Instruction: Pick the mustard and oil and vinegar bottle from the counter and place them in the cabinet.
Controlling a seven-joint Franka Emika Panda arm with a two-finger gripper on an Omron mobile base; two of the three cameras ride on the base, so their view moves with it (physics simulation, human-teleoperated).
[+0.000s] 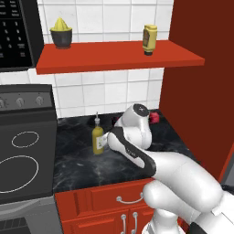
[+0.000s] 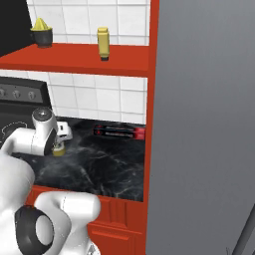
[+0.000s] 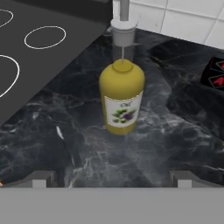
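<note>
The mustard [image 1: 149, 39] already stands upright on the cabinet [image 1: 119, 57], toward its right end, with a yellow juicer on a dark bowl [image 1: 61, 33] toward the left end. The oil and vinegar bottle [image 3: 121, 96] remains on the desk [image 3: 65, 144], upright, in the rear left part of the black marbled surface, near the edge that meets the stovetop [image 1: 23, 155] and short of the tiled back wall. A dark red-ended item [image 2: 119, 132] lies flat along the rear of the desk toward the right; its identity cannot be determined. The pincer [image 3: 111, 178] is open: in the hand view its two tips stand wide apart at the bottom, with nothing between them. The bottle lies directly ahead of the pincer along its line of sight, centred between the tips and still apart from them, with bare desk in between. Its long axis is vertical, spout uppermost, label facing the camera. Judgement: one of two items is stowed; the step in hand is the approach to the second bottle. The coming move calls for a straight advance until the tips flank the body below the neck, since a tall, narrow bottle may topple if struck off-centre.
</note>
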